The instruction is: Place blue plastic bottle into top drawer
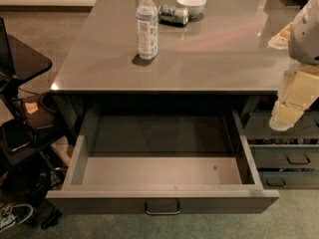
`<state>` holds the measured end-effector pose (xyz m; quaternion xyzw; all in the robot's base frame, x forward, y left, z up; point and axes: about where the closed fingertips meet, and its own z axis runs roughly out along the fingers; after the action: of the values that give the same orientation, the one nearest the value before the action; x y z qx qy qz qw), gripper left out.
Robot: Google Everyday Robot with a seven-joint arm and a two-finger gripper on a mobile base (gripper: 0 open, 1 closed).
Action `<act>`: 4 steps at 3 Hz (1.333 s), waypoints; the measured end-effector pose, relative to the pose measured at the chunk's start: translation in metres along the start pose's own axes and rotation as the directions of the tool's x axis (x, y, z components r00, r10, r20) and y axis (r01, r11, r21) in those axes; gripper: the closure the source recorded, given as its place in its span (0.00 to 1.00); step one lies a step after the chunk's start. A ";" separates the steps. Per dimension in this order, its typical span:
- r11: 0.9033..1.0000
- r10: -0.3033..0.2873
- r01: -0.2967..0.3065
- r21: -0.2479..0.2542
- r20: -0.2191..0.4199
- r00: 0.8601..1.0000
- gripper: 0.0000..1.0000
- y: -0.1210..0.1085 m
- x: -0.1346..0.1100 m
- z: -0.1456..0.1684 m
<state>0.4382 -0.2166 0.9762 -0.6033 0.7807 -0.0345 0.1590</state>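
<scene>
Clear plastic, the blue plastic bottle (pixel 147 24) stands upright on the far countertop (pixel 224 59), well left of my gripper (pixel 283 122) at the right edge; open or closed, I cannot tell. A glancing approach could topple it short of the open top drawer (pixel 99 202).

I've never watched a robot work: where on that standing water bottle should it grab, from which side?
Likely the blue plastic bottle at its labelled middle, sideways from the front: it stands upright and slim, and the can lies behind it. The gripper hangs at the picture's right, beside the open top drawer.
</scene>
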 end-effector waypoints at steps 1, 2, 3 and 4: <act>1.000 0.000 0.000 0.000 0.000 1.000 0.00 0.000 0.000 0.000; 1.000 -0.022 0.022 -0.006 -0.003 1.000 0.00 -0.011 -0.018 0.009; 0.997 -0.060 0.059 -0.048 -0.008 0.998 0.00 -0.035 -0.060 0.039; 0.989 -0.119 0.122 -0.085 0.035 0.992 0.00 -0.066 -0.135 0.074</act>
<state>0.5506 -0.0951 0.9504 -0.6562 0.7411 -0.0011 0.1420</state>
